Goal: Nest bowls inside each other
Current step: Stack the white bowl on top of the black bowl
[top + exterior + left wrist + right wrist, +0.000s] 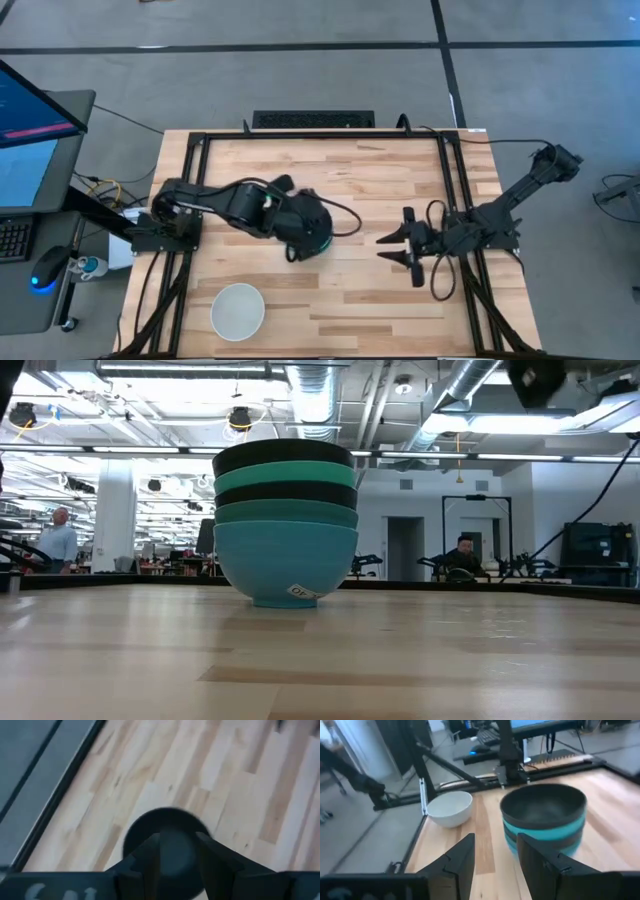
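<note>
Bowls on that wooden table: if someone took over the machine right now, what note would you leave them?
Left gripper: open, directly above the stack, holding nothing.
Right gripper: open, empty, waiting to the stack's right.
Stack of five smooth round bowls mid-table: cyan at the bottom, then teal-green, black, green, black bowl on top.
Plain white round bowl: alone near the table's front-left edge, upright.
Done: five bowls nested.
Left: pick up the white bowl and nest it with the others.
</note>
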Robot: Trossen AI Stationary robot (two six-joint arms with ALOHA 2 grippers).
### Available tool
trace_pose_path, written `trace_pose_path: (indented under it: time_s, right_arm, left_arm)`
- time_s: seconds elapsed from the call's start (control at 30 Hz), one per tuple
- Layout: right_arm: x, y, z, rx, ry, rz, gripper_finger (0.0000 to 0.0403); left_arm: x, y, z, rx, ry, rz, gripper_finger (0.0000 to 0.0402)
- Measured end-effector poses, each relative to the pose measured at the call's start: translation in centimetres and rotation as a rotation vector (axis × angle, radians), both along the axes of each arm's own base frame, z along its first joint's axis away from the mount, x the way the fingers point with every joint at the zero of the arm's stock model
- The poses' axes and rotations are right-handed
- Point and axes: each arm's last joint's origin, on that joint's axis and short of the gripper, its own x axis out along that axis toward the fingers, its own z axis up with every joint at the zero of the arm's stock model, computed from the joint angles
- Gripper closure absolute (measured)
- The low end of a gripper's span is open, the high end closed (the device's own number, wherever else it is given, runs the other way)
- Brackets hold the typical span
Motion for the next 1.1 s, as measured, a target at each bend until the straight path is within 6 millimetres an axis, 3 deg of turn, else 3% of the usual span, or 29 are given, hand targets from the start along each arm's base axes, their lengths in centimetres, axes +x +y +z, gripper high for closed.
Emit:
trace_pose_path:
  time_s: [0.13,0.4,0.57,0.77,0.97,1.1]
  right_arm:
    - [2.6,1.2,0.2,-0.116,0.041,0.005,0.0233]
    - [8.1,2.4,1.2,-0.109,0.082,0.081,0.0233]
    - [11.4,3.2,1.5,-0.197,0.095,0.167,0.0233]
    - [14.8,3.9,1.5,-0.202,0.112,0.227,0.0233]
    - [16.6,3.6,1.7,-0.184,0.110,0.245,0.0233]
    - [17.1,3.1,1.5,-0.183,0.119,0.251,0.0233]
  left_arm:
    - [-1.5,0.6,1.0,0.017,-0.020,0.085,0.0287]
    - [-3.5,1.3,2.6,-0.004,-0.091,0.129,0.0287]
    - [-5.1,1.8,2.9,-0.062,-0.131,0.219,0.0287]
    - [-7.9,1.5,-0.1,-0.182,-0.004,0.262,0.0287]
    - [-13.3,0.5,-3.7,-0.248,0.074,0.342,0.0287]
    - [-17.2,-0.8,-4.8,-0.286,0.067,0.212,0.0287]
